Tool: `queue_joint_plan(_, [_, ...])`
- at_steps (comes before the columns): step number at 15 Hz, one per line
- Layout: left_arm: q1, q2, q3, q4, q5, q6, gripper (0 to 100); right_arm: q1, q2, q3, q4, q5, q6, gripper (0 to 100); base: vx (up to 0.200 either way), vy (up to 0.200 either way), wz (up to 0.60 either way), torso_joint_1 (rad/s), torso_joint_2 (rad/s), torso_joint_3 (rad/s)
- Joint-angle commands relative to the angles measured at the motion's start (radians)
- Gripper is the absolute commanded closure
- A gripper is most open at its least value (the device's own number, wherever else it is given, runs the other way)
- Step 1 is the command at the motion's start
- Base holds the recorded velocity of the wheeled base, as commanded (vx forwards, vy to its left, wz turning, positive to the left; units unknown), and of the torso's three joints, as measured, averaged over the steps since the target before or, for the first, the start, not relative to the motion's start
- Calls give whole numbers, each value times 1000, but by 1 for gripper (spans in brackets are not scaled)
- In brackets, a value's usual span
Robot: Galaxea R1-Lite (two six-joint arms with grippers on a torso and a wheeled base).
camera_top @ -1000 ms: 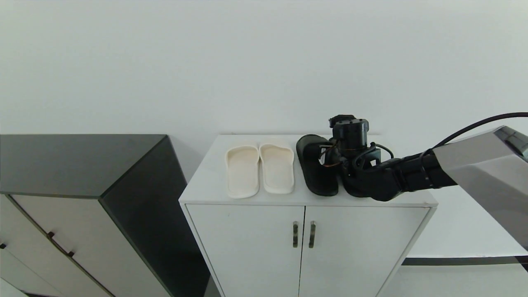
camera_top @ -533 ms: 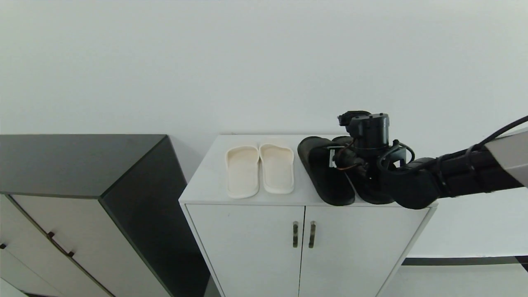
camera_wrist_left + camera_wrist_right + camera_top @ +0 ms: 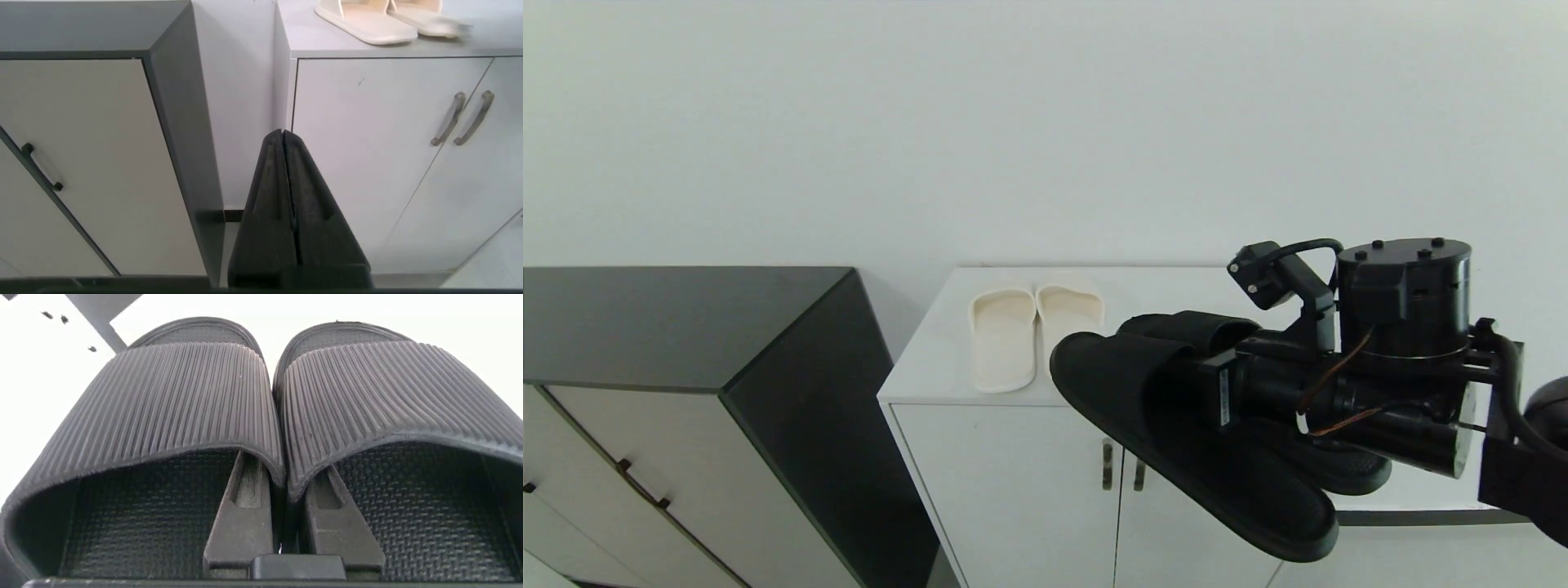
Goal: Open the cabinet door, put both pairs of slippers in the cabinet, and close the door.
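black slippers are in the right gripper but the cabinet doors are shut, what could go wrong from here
The right gripper pinches the black slippers only by their inner walls, and they droop, so one might slip out. The cabinet doors are shut, so the left gripper must open one. The slippers also partly hide the handles in the head view.

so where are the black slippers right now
In the head view the pair of black ribbed slippers hangs on the right, gripped by the right claw in front of the white two-door cabinet, lower and right of the cream slippers on its top.
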Motion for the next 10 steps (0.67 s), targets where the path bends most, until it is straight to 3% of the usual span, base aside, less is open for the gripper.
queue_joint_plan(1, [0,1,0,0,-1,0,100,11,-57,21,-1,3,-2,100,0,0,0,0,0,0])
queue_joint_plan(4, [0,1,0,0,1,0,100,9,-57,41,-4,3,-36,100,0,0,0,0,0,0])
queue_joint_plan(10, [0,1,0,0,-1,-2,100,9,-73,56,-2,3,-38,100,-200,0,0,-2,4,2])
